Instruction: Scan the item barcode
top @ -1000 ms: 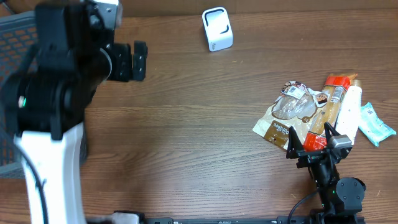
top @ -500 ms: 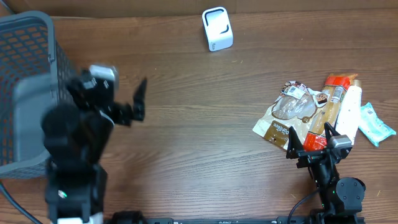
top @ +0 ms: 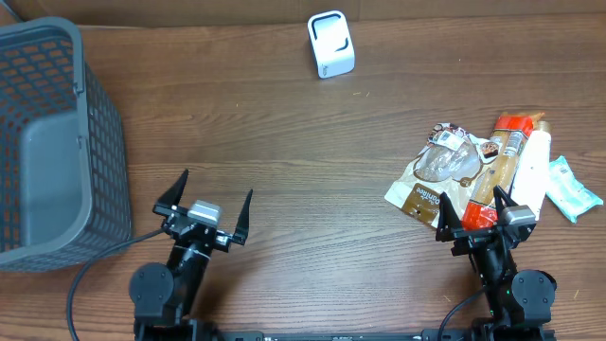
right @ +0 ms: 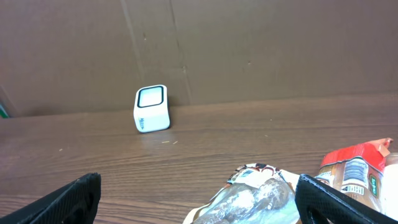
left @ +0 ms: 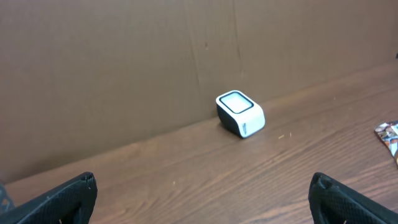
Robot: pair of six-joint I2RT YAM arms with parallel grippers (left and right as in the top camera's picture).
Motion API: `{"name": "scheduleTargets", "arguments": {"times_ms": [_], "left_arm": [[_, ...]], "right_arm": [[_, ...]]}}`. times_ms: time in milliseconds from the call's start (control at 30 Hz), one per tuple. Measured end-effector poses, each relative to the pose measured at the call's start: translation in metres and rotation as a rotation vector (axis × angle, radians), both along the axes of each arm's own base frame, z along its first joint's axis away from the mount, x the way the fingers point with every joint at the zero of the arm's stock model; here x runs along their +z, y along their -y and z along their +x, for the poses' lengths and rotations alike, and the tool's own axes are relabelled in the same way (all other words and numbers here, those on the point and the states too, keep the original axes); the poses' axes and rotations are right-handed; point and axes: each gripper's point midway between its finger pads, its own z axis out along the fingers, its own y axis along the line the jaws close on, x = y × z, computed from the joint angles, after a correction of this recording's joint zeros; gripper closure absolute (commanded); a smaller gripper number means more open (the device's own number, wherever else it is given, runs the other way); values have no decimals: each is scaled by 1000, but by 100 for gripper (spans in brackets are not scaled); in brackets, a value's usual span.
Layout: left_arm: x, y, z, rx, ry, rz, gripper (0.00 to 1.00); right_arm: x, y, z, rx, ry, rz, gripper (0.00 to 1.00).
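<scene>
From above, I am holding my left gripper (top: 216, 185) and right gripper (top: 471, 197) spread wide and empty at the near edge of the wooden table (top: 312, 189). The items are lying piled at the right, just beyond the right one: a crinkly bag (top: 440, 170), a white bottle (top: 532, 175) and a red-topped packet (top: 511, 133). Through the left wrist I am facing the small white scanner (left: 240, 113), far off by the cardboard wall (left: 124, 62). Through the right wrist I am judging the bag light, soft and slippery, so I am favouring the stiffer packet, pinched by its edges, barcode left uncovered.

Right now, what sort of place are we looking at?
Probably a mock checkout station on a lab bench: a white barcode scanner, a pile of packaged groceries, and a grey mesh basket on a wooden table.
</scene>
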Motion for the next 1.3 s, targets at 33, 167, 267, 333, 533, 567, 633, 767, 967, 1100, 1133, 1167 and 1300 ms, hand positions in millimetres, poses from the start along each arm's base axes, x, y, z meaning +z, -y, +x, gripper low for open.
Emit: {"name": "scheduleTargets", "arguments": {"times_ms": [33, 167, 267, 333, 533, 567, 633, 767, 967, 1100, 1133, 1167, 1300], "left_arm": [[-6, 0, -1, 2, 2, 0, 1], [-31, -2, -6, 9, 4, 0, 0], [-49, -2, -7, 11, -5, 0, 0], [-60, -2, -8, 11, -17, 0, 0], [-74, -2, -9, 12, -59, 0, 0], [-74, -2, -9, 11, -59, 0, 0], [-74, -2, -9, 11, -59, 0, 0], [-74, -2, -9, 12, -59, 0, 0], [-74, -2, -9, 11, -59, 0, 0], [-74, -2, -9, 12, -59, 0, 0], [-74, -2, -9, 12, -59, 0, 0], [-74, -2, -9, 11, -59, 0, 1], [-74, -2, -9, 11, -59, 0, 0]], "right_arm": [[0, 0, 0, -1, 0, 0, 0], [0, 0, 0, -1, 1, 0, 0], [0, 0, 0, 0, 1, 0, 0], [0, 0, 0, 0, 1, 0, 0], [0, 0, 0, 0, 1, 0, 0], [0, 0, 0, 0, 1, 0, 0], [0, 0, 0, 0, 1, 0, 0], [0, 0, 0, 0, 1, 0, 0], [0, 0, 0, 0, 2, 0, 0], [0, 0, 0, 0, 2, 0, 0], [0, 0, 0, 0, 1, 0, 0], [0, 0, 0, 0, 1, 0, 0], [0, 0, 0, 0, 1, 0, 0]]}}
